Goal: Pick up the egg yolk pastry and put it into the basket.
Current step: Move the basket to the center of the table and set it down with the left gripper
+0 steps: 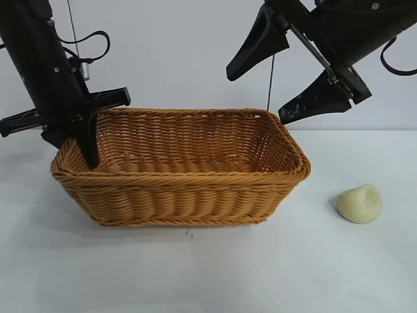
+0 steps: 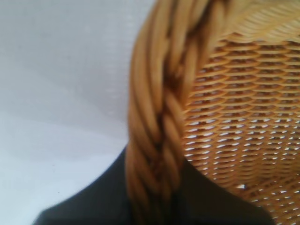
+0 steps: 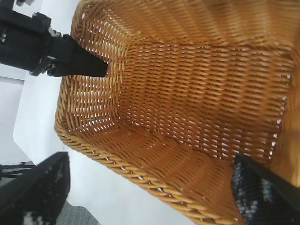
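Note:
The golden-brown wicker basket [image 1: 182,189] stands mid-table and holds nothing. The egg yolk pastry [image 1: 359,203], a small pale cream-yellow dome, lies on the table to the right of the basket, apart from it. My left gripper [image 1: 75,153] is shut on the basket's left braided rim [image 2: 154,140], one finger inside and one outside. My right gripper [image 1: 255,96] is open and empty, held high over the basket's right end, well up and left of the pastry. The right wrist view looks down into the basket [image 3: 187,93]. Neither wrist view shows the pastry.
The white table [image 1: 208,267] runs in front of and to the right of the basket. The left gripper's inner finger [image 3: 75,63] pokes into the basket at its left wall. A thin cable [image 1: 270,78] hangs behind the basket.

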Robot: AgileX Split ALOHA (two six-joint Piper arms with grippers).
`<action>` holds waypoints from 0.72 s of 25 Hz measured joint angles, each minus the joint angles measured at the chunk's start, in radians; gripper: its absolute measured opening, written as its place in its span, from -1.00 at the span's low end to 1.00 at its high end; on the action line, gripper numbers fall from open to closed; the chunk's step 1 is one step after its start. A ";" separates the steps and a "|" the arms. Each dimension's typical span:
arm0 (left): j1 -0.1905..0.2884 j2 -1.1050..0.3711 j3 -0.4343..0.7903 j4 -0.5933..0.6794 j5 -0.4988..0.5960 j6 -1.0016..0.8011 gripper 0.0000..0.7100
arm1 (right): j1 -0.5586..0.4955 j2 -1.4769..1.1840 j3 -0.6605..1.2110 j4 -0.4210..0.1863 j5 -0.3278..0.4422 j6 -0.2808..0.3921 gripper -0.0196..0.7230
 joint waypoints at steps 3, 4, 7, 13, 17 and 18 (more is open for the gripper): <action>0.000 0.023 -0.001 0.000 0.000 0.002 -0.62 | 0.000 0.000 0.000 0.000 0.001 0.000 0.78; 0.000 0.033 -0.001 0.000 0.000 0.003 -0.62 | 0.000 0.000 0.000 0.000 0.001 0.000 0.78; 0.000 0.065 -0.001 0.003 -0.016 0.013 -0.62 | 0.000 0.000 0.000 0.000 0.002 0.000 0.78; 0.001 0.096 0.002 -0.006 -0.040 0.026 -0.62 | 0.000 0.000 0.000 0.000 0.002 0.000 0.78; 0.001 0.098 0.002 -0.007 -0.037 0.026 -0.58 | 0.000 0.000 0.000 0.000 0.003 0.000 0.78; 0.001 0.098 0.002 -0.007 -0.033 0.026 -0.46 | 0.000 0.000 0.000 0.000 0.003 0.000 0.78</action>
